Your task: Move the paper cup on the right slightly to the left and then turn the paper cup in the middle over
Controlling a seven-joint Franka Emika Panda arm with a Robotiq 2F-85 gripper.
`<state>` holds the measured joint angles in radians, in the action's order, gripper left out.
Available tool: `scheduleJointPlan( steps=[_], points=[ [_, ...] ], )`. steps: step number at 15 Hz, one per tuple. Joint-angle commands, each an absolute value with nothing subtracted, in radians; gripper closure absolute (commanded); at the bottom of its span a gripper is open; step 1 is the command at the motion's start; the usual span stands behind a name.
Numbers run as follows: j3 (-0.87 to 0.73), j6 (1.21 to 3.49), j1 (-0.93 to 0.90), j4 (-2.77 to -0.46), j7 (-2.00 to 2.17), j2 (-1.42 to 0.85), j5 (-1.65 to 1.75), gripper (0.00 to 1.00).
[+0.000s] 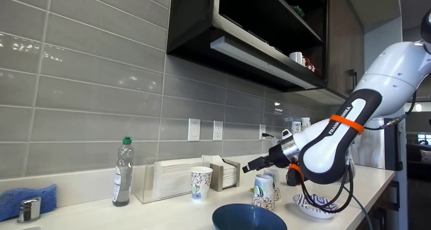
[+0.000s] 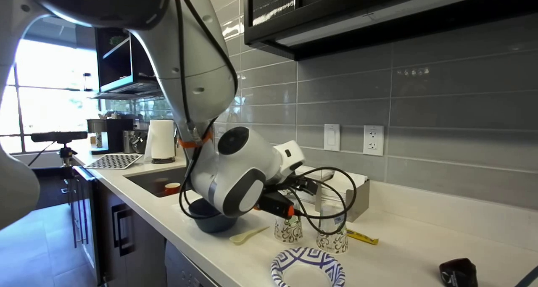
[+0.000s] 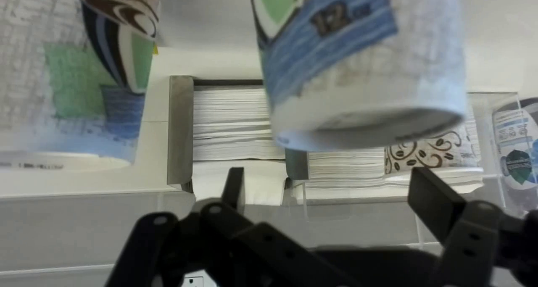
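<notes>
I count 3 paper cups [image 1: 263, 194] on the counter [image 1: 161, 216] near my gripper [image 3: 328, 177], and the wrist view, which reaches me upside down, takes in all 3. Of these, 2 stand base up: the middle paper cup [image 3: 357, 68] and, just beside it, the right paper cup [image 3: 75, 72]. The 3rd, the left paper cup [image 1: 201, 183], stands mouth up near the 2 napkin holders [image 1: 217, 179]. I also see 1 patterned paper bowl [image 2: 309, 253], 1 pale spoon [image 2: 248, 236], 1 yellow packet [image 2: 362, 237], 1 green-capped bottle [image 1: 123, 176] and 1 blue sponge [image 1: 13, 199].

The middle paper cup is white with brown swirls toward its mouth, a green-and-dark cup drawing and a blue band printed "12"; a plain white edge rims its hollow base. In an exterior view it sits just beyond 1 blue bowl [image 1: 249, 218] and partly covers the right paper cup. My gripper's 2 fingers [image 3: 435, 207] are spread wide apart, and in the wrist view they look clear of that base. In an exterior view my black cables [image 2: 355, 190] loop across the right paper cup, and my arm [image 2: 206, 72] covers the top of the middle paper cup.
</notes>
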<state>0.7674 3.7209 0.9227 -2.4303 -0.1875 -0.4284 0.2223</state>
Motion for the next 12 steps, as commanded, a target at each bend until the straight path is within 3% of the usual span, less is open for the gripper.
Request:
scheduleJointPlan(
  steps=[1,12],
  points=[
    [0.807,3.67,0.951,-2.5,-0.149,-0.293,0.206,0.0],
    [1.032,3.251,1.117,-2.484,0.038,-0.012,0.232,0.0]
  ],
)
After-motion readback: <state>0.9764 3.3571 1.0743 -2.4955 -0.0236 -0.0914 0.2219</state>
